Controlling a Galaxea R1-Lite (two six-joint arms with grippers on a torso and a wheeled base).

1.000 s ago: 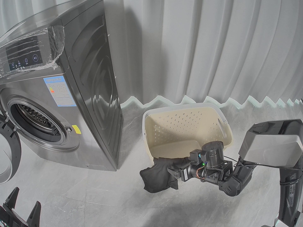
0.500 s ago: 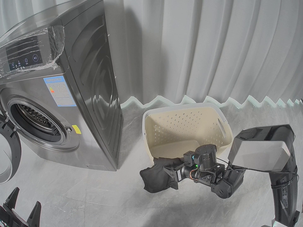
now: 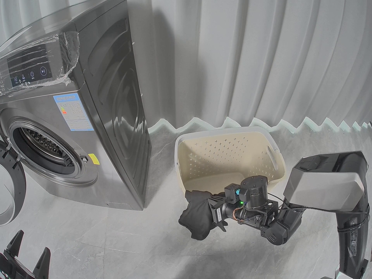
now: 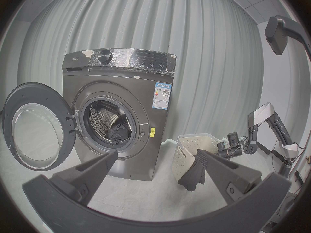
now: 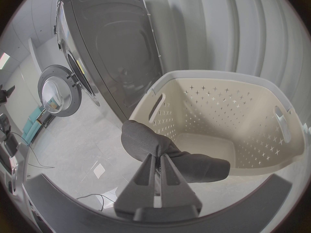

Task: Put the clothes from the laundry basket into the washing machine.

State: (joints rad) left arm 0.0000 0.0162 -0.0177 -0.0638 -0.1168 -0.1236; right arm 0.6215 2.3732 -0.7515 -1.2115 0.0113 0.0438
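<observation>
At the far left the round door (image 3: 9, 186) of the washing machine (image 3: 77, 109) stands swung open, and the steel drum is open to view. Low in the drum's mouth lies a dark bundle of cloth (image 4: 118, 133). The left gripper (image 3: 25, 252) sits low in front of the machine, apart from it, with its jaws spread wide and nothing between them.

To the right of the machine, on the pale tiled floor (image 3: 116, 237), stands the laundry basket (image 3: 228, 152) — cream plastic with a white rim, star-shaped holes in its walls and a slot handle at each end. Its bare bottom shows inside.

At the basket's near rim is the garment (image 3: 197, 214), a soft, dark grey, matt piece bunched into a thick roll. One end droops down outside the basket wall, the other trails toward the rim. Whether its lower end touches the floor cannot be told. The right gripper (image 3: 217, 214) has its jaws closed narrowly on the middle of this roll, with the cloth pinched between them.

A white pleated curtain (image 3: 252, 51) hangs behind everything.
</observation>
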